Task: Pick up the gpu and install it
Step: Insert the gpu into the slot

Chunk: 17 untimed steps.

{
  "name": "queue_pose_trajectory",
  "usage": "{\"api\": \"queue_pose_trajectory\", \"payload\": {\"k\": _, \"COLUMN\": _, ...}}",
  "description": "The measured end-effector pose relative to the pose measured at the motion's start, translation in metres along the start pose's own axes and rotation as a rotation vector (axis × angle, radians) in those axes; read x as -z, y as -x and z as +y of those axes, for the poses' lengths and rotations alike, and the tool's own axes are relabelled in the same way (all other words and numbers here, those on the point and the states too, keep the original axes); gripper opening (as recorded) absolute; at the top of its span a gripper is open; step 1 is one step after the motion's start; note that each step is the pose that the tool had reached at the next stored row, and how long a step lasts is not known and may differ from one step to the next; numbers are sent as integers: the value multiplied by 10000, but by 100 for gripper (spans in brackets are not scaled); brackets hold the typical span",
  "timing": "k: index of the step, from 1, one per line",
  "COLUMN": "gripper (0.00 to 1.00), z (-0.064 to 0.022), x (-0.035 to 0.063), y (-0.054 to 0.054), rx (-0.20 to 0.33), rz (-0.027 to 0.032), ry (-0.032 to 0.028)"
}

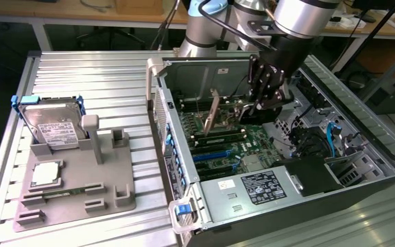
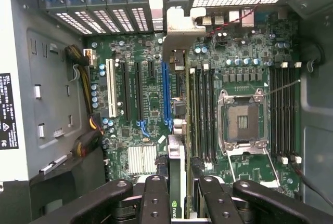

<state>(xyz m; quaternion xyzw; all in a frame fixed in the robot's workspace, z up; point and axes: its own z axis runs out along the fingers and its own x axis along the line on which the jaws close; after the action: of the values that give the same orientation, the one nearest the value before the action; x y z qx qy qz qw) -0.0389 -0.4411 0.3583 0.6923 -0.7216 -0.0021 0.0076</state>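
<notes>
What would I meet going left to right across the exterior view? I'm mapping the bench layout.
Silver hard drive with blue handles standing in the grey plastic parts holder → open black computer case → thin gpu card held over the green motherboard → black gripper.

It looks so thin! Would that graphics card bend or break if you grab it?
The gpu probably stays stiff: it is tilted but not bent, on edge, between the jaws. It's likely fragile, because it is so thin with small parts on it. It would probably fall if let go, held up in the air.
</notes>
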Motion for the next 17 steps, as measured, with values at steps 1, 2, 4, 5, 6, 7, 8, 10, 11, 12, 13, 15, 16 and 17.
{"api": "queue_pose_trajectory", "payload": {"k": 1, "gripper": 27, "z": 1, "x": -8, "y": 0, "rx": 46, "rz": 0, "ry": 0}}
{"api": "queue_pose_trajectory", "payload": {"k": 2, "gripper": 27, "z": 5, "x": -17, "y": 0, "rx": 88, "rz": 1, "ry": -1}}
{"api": "queue_pose_trajectory", "payload": {"k": 4, "gripper": 27, "z": 15, "x": -41, "y": -1, "rx": 135, "rz": 1, "ry": -1}}
{"api": "queue_pose_trajectory", "payload": {"k": 5, "gripper": 27, "z": 20, "x": -51, "y": -1, "rx": 146, "rz": 1, "ry": -1}}
{"api": "queue_pose_trajectory", "payload": {"k": 6, "gripper": 27, "z": 26, "x": -61, "y": -1, "rx": 156, "rz": 2, "ry": -2}}
{"api": "queue_pose_trajectory", "payload": {"k": 7, "gripper": 27, "z": 35, "x": -72, "y": -1, "rx": 164, "rz": 2, "ry": -2}}
{"api": "queue_pose_trajectory", "payload": {"k": 8, "gripper": 27, "z": 52, "x": -91, "y": -2, "rx": 177, "rz": 1, "ry": -2}}
{"api": "queue_pose_trajectory", "payload": {"k": 10, "gripper": 27, "z": 80, "x": -116, "y": -3, "rx": 192, "rz": 2, "ry": -2}}
{"api": "queue_pose_trajectory", "payload": {"k": 11, "gripper": 27, "z": 100, "x": -131, "y": -4, "rx": 201, "rz": 2, "ry": -2}}
{"api": "queue_pose_trajectory", "payload": {"k": 12, "gripper": 27, "z": 116, "x": -142, "y": -4, "rx": 208, "rz": 2, "ry": -2}}
{"api": "queue_pose_trajectory", "payload": {"k": 13, "gripper": 27, "z": 135, "x": -155, "y": -5, "rx": 217, "rz": 3, "ry": -2}}
{"api": "queue_pose_trajectory", "payload": {"k": 15, "gripper": 27, "z": 176, "x": -195, "y": -7, "rx": 238, "rz": 3, "ry": -2}}
{"api": "queue_pose_trajectory", "payload": {"k": 16, "gripper": 27, "z": 188, "x": -209, "y": -8, "rx": 244, "rz": 2, "ry": -3}}
{"api": "queue_pose_trajectory", "payload": {"k": 17, "gripper": 27, "z": 200, "x": -222, "y": -9, "rx": 249, "rz": 2, "ry": -3}}
